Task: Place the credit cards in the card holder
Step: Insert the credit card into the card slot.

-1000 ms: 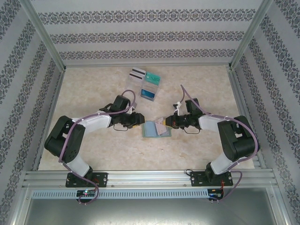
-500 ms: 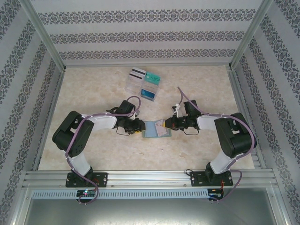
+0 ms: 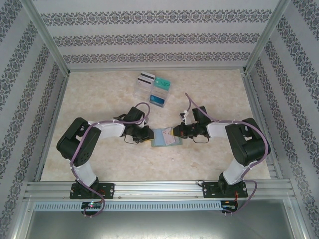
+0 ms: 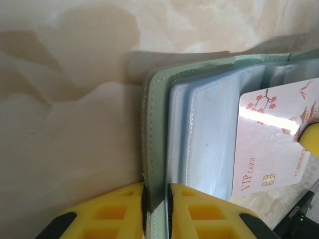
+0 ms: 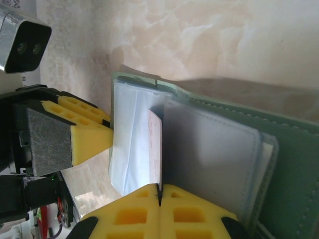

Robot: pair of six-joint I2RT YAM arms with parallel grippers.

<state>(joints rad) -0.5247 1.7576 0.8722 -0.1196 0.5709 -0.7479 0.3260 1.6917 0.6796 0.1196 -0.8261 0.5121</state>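
Note:
The sage-green card holder lies open on the table between both arms. My left gripper is closing on the holder's green cover edge. My right gripper is shut on a pale card with pinkish marks, held edge-on over the pale blue pockets. In the left wrist view that card reads "VIP CARD" and partly overlaps the pockets. More cards, a white striped one and teal and blue ones, rest at the back.
A clear plastic stand holds the spare cards at the back centre, with a dark blue card in front. Patterned walls and metal rails enclose the marble-look table.
The left gripper moved down onto the holder's left edge and is closing on it. The right gripper lowered the pale card slightly, over the open holder.

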